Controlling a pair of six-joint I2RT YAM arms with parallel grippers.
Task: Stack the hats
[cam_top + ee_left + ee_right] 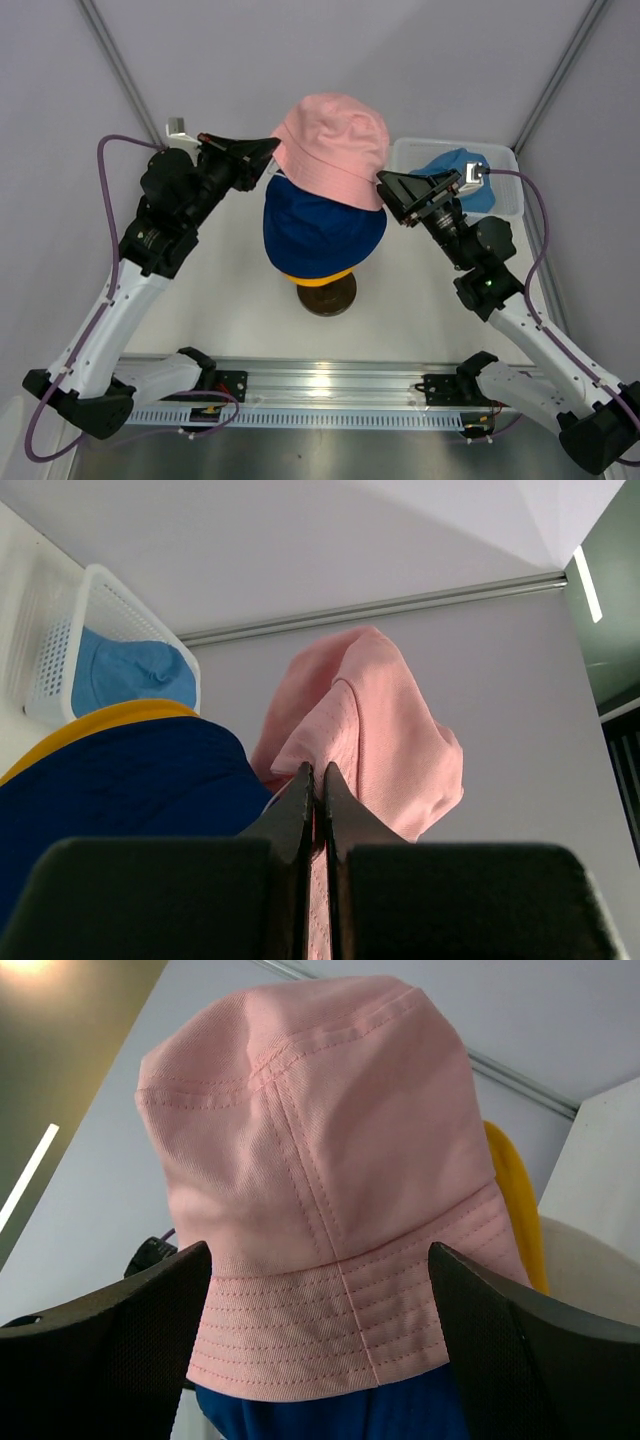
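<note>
The pink hat [333, 148] hangs tilted over the navy blue hat [322, 232], which sits on the yellow hat [322, 277] on a stand. My left gripper [272, 150] is shut on the pink hat's left brim [345, 750]. My right gripper [384, 186] is open at the pink hat's right brim [320, 1330], its fingers [120, 1330] on either side of the brim, not pressing it. The navy hat [110, 780] and the yellow brim [120, 715] show in the left wrist view. The sky blue hat [462, 172] lies in the basket, also seen in the left wrist view [130, 670].
A white plastic basket [505, 160] stands at the back right, also in the left wrist view [60, 630]. A dark round base [326, 298] sits under the stacked hats. A cream rounded form [590, 1270] shows beside the yellow brim [515, 1210].
</note>
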